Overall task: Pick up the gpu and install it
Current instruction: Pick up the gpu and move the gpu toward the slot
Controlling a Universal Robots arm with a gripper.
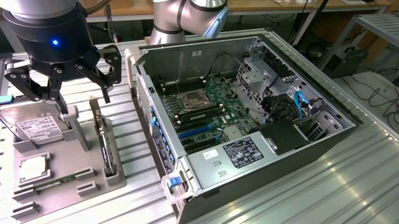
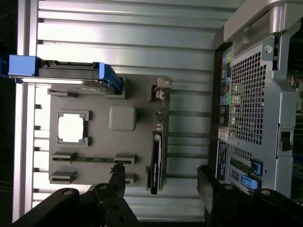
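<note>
1. My gripper (image 1: 85, 105) (image 2: 161, 177) hangs spread wide and empty above the gpu (image 1: 103, 140) (image 2: 156, 161), a finger to either side of its line.
2. The gpu stands on edge in a slot of the gray tray (image 1: 68, 149) (image 2: 99, 142), on the side nearest the computer case (image 1: 281, 186). Its long axis runs alongside the case's port panel, silver bracket toward the hard drive (image 1: 34, 126) (image 2: 71, 73).
3. The tray also holds a processor (image 1: 34, 169) (image 2: 71, 127) and a memory stick (image 1: 56, 181) (image 2: 90, 159).
4. The open case holds the motherboard (image 1: 206, 112).

A robotics lab: an open computer case (image 1: 181, 60) on a ribbed metal bench (image 1: 355, 186), wooden desks (image 1: 268, 6) behind.
</note>
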